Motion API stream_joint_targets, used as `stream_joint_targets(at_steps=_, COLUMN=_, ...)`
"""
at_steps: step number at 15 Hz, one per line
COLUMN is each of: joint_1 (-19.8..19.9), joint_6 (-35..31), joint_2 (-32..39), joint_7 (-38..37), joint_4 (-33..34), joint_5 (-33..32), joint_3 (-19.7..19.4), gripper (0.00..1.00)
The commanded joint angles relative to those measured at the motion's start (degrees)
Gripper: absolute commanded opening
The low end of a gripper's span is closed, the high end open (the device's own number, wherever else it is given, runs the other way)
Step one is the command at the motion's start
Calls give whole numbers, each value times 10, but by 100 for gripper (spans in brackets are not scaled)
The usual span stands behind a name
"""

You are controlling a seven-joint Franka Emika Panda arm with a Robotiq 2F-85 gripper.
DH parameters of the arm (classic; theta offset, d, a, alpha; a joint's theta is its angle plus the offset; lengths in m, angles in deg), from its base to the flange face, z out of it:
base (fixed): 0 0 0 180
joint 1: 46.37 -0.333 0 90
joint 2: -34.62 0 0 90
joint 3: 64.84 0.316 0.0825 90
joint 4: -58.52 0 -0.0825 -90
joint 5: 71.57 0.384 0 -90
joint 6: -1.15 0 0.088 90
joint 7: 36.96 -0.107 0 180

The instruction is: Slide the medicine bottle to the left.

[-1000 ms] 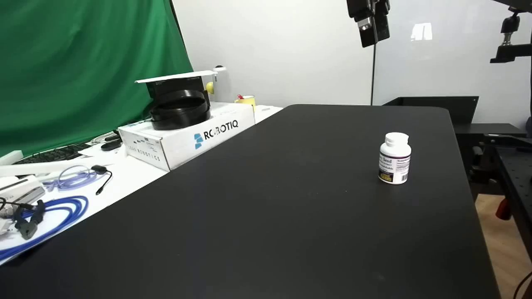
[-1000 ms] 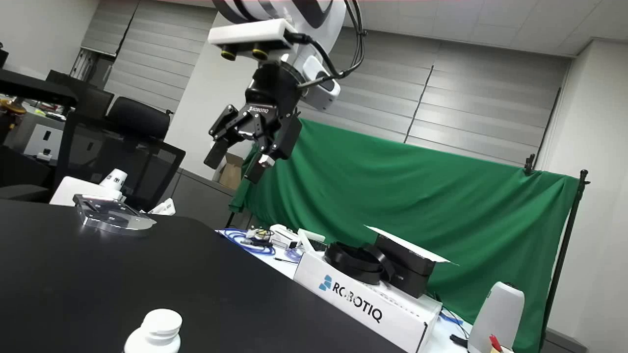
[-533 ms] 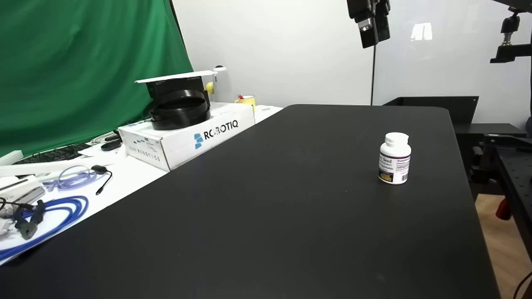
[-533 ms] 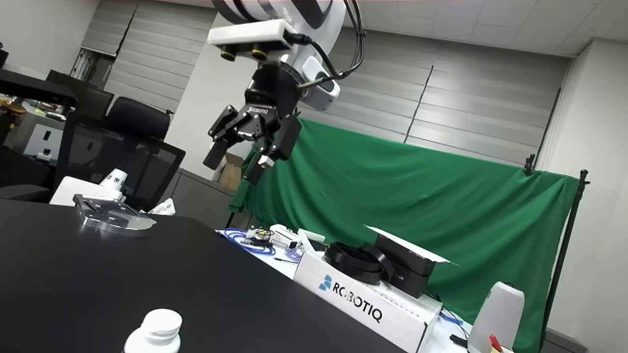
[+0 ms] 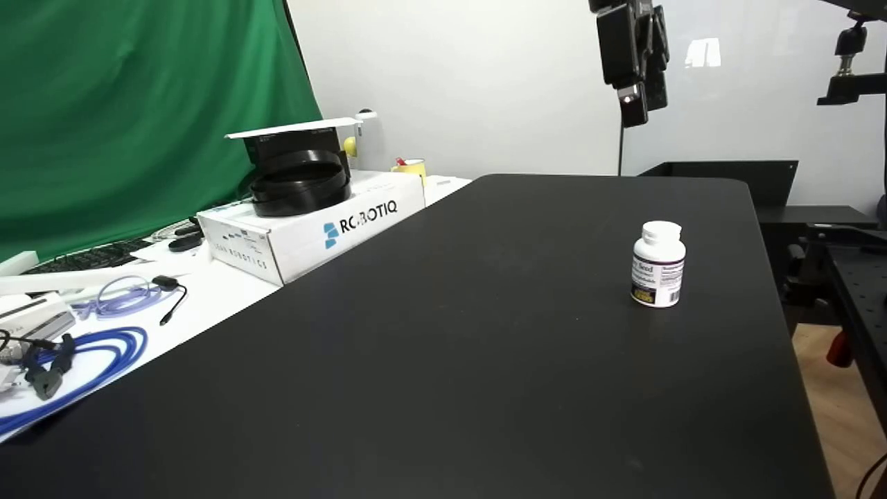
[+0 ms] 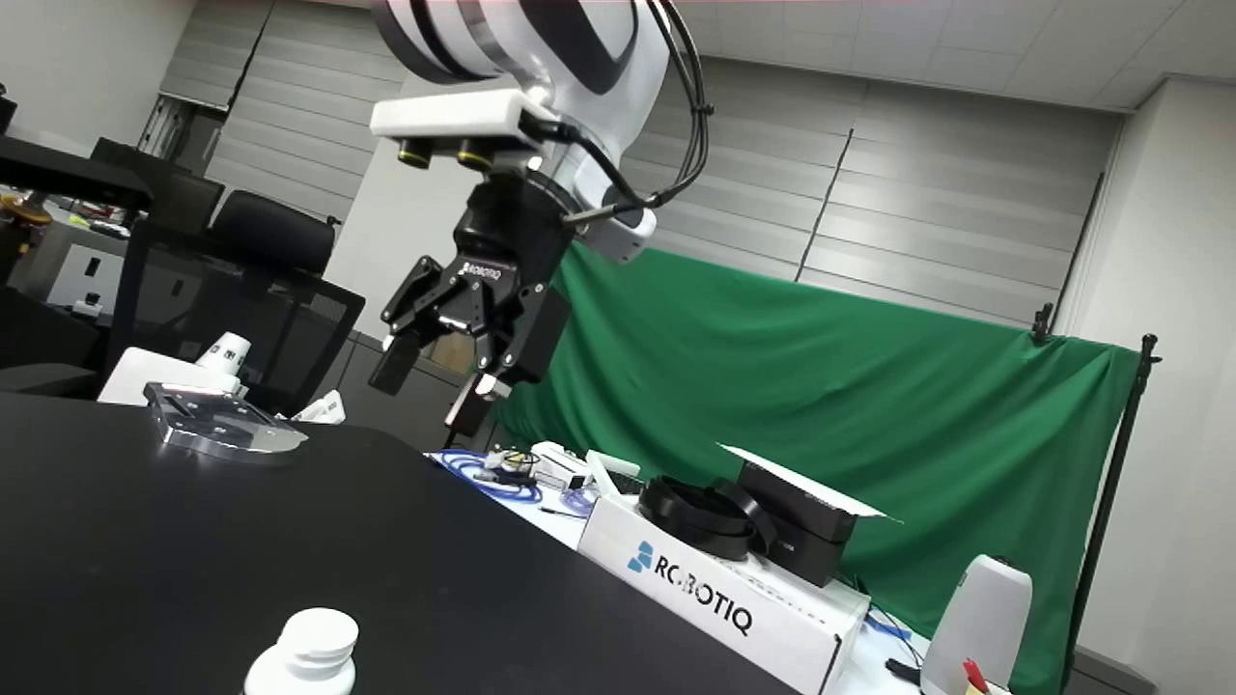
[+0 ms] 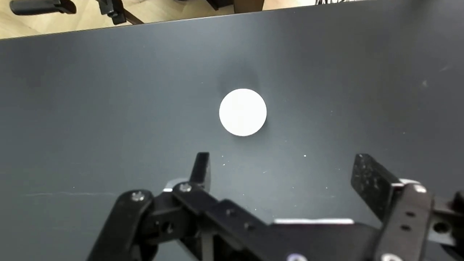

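Medicine bottle upright on black desk, toward the right edge in an exterior view, printed label facing the camera. End effector hangs above the desk, jaws spread wide, nothing gripped, well apart from the bottle. Wrist view: round white cap seen from above, past the fingertips on the far side, closer to the left one. White box with ROBOTIQ print beside the desk in both exterior views, black ring-shaped item on top. Blue cable coiled at near left, yellow cup just past the box's far end, green curtain behind on the left, all in an exterior view. Clear block on desk, far left, in an exterior view.
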Motion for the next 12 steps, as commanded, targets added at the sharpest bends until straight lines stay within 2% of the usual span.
stream_joint_targets(at_steps=1, joint_1=7, joint_6=-74, joint_2=-4, joint_7=3, joint_4=-59, joint_5=-10, joint_3=-9, gripper=100)
stream_joint_targets(at_steps=7, joint_1=16, joint_6=-241, joint_2=31, joint_7=17, joint_4=-124, joint_5=-25, joint_3=-18, gripper=100)
stream_joint_targets(at_steps=12, joint_1=21, joint_6=-288, joint_2=65, joint_7=17, joint_4=-135, joint_5=-20, joint_3=-25, gripper=100)
